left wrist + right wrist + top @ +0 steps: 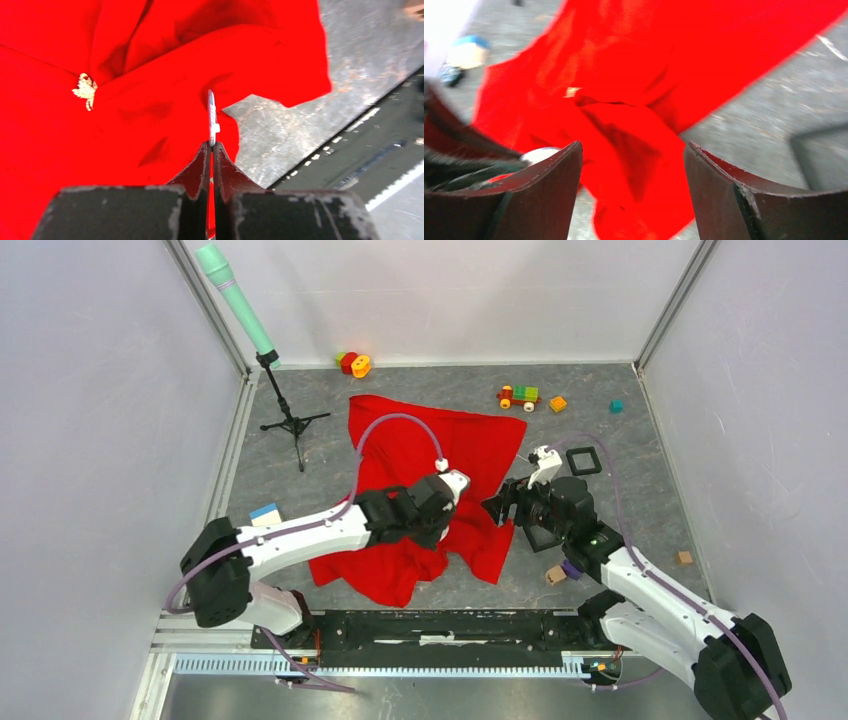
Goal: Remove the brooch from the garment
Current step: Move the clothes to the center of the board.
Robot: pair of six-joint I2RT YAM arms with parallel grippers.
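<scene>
Left wrist view: the gold brooch (85, 91) sits on the red garment (150, 75), up and left of the left tool (211, 147). That tool's fingers are pressed together on a thin silvery piece (211, 115) standing above their tips. Further right, the grey tabletop shows past the garment's edge.

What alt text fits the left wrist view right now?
The left fingers are pinched shut on a thin silver piece seen edge-on, above a rumpled red garment. A small gold brooch sits on the cloth at upper left, and the gray table shows at right.
</scene>
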